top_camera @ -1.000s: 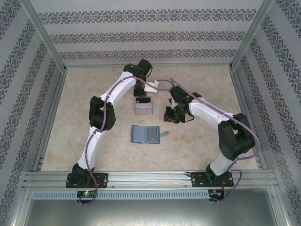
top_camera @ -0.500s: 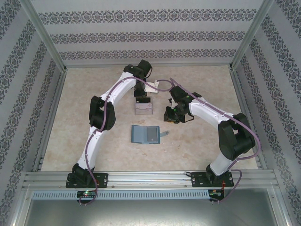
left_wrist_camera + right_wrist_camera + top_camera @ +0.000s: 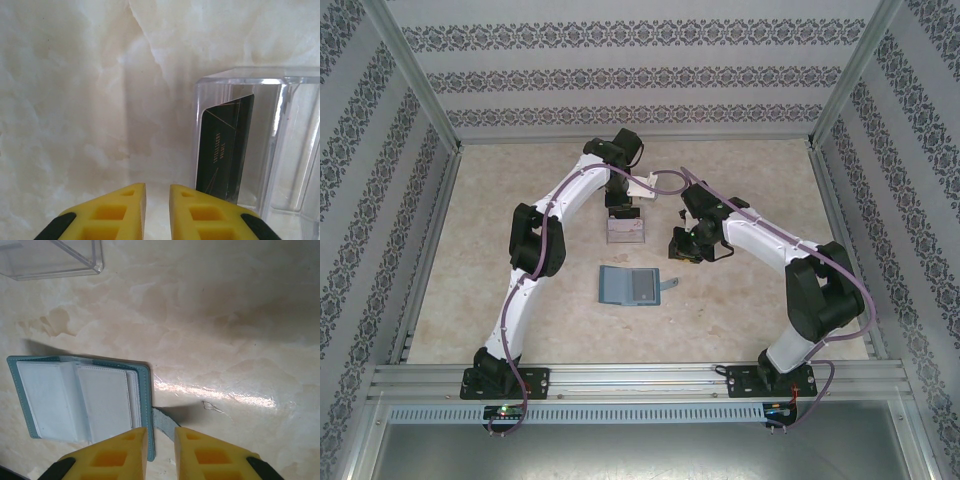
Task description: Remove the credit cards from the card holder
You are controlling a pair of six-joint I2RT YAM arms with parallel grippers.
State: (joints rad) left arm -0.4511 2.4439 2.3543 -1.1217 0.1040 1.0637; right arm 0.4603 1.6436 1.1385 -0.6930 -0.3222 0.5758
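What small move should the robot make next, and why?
Probably the left gripper should lift away from the clear box: a black card already stands inside it, and the jaws are slightly apart with nothing between them. The right gripper hovers near the open wallet.

A robot lab test cell, folks: aluminium framing [image 3: 412,75] boxes in a marble-look tabletop [image 3: 760,170]. Patterned wallpaper panels [image 3: 630,75] stand as walls. The left arm [image 3: 535,240] and right arm [image 3: 815,290] sit bolted to the front rail [image 3: 640,378].
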